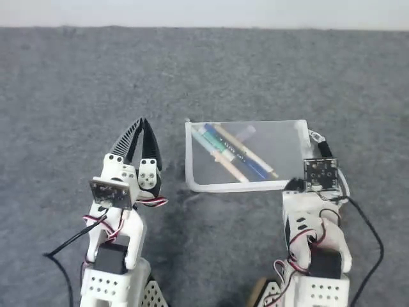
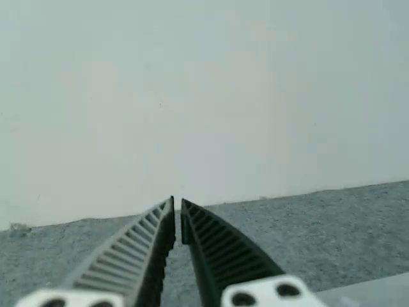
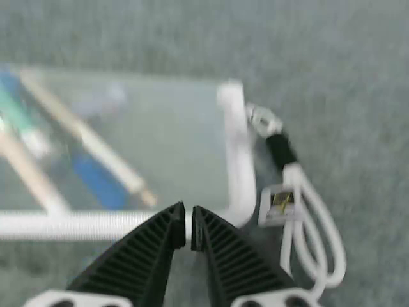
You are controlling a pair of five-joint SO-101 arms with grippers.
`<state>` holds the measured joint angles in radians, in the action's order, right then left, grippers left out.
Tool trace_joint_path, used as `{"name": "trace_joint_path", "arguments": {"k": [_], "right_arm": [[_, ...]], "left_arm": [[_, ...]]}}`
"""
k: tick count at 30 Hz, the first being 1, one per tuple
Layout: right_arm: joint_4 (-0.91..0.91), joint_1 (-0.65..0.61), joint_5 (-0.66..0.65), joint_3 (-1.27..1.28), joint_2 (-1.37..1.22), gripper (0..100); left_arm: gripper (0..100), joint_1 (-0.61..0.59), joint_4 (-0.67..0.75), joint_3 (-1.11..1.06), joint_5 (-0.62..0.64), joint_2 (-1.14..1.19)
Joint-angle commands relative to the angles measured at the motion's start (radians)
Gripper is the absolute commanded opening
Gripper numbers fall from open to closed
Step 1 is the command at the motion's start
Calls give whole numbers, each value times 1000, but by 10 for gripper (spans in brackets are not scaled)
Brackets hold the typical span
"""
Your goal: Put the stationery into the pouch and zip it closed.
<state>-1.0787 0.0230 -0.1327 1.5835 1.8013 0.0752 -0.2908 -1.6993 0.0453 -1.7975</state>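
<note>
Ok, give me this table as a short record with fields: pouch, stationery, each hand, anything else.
pouch: clear, white-edged, flat on the grey mat
stationery: pens and pencils inside the pouch
zip: pull at the pouch's corner; cannot tell whether closed
left hand: shut, empty, apart from the pouch
right hand: shut, tips at the pouch's near edge
cord: white loop with tag, beside that corner

I see a clear, rectangular pouch (image 1: 284, 150) with white edging lying flat near the middle of the table, a little toward its right edge. Inside, several pens and pencils (image 1: 233, 153) in teal, blue and tan lie slanted together at the pouch's left end. A white cord loop (image 3: 313, 236) trails from its far right corner.
</note>
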Motion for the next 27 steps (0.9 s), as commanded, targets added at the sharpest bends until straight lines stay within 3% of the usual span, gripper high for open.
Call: {"name": "trace_joint_path", "arguments": {"k": [1, 15, 27], "right_arm": [[-31, -7, -8, 46, 18, 9], [-232, -2, -8, 100, 18, 7], [-234, -5, -8, 100, 18, 9]], "left_arm": [[13, -9, -95, 15, -6, -3], [13, -9, -450, 13, -6, -3], [13, -3, -810, 13, -11, -8]]}}
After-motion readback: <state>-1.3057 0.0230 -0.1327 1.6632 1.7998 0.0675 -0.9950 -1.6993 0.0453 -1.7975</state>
